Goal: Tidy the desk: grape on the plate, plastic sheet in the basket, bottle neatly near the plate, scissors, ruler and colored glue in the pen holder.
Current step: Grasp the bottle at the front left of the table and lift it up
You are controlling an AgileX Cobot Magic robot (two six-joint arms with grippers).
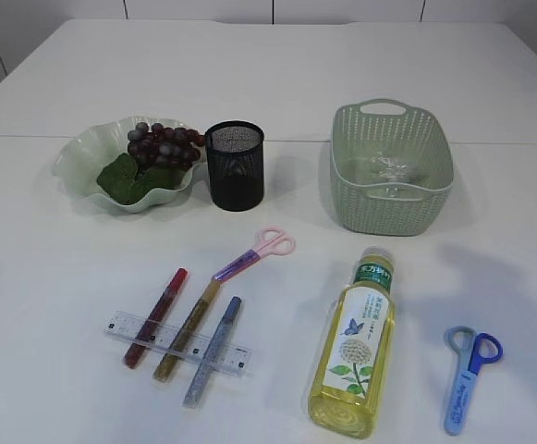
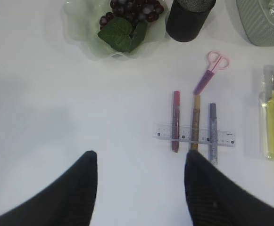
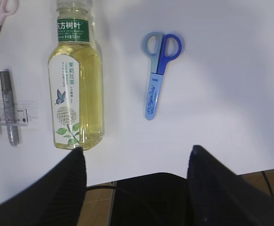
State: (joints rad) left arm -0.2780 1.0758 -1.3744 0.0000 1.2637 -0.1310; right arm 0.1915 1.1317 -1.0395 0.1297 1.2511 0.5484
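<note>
Grapes already sit on the pale green scalloped plate, and the clear plastic sheet lies inside the green woven basket, so we judge the remaining work to be the bottle and the stationery.

Our left gripper hangs with its 2 fingers spread wide and empty; ahead and to the right of its right finger we see 3 glitter glue pens, red, gold and silver, lying under a clear plastic ruler. Farther ahead lie the pink-handled scissors, and beyond them stands the black mesh pen holder.

Our right gripper also stands wide and holds nothing. The blue-handled scissors lie ahead between its fingers; the clear yellow tea bottle lies on its side just ahead of its left finger.

Risks, as we judge them: lifting the pens first would shift the ruler resting on them; the squarish bottle may slide if nudged; the flat ruler and scissors offer little edge, so fingers could slip off the tabletop.
</note>
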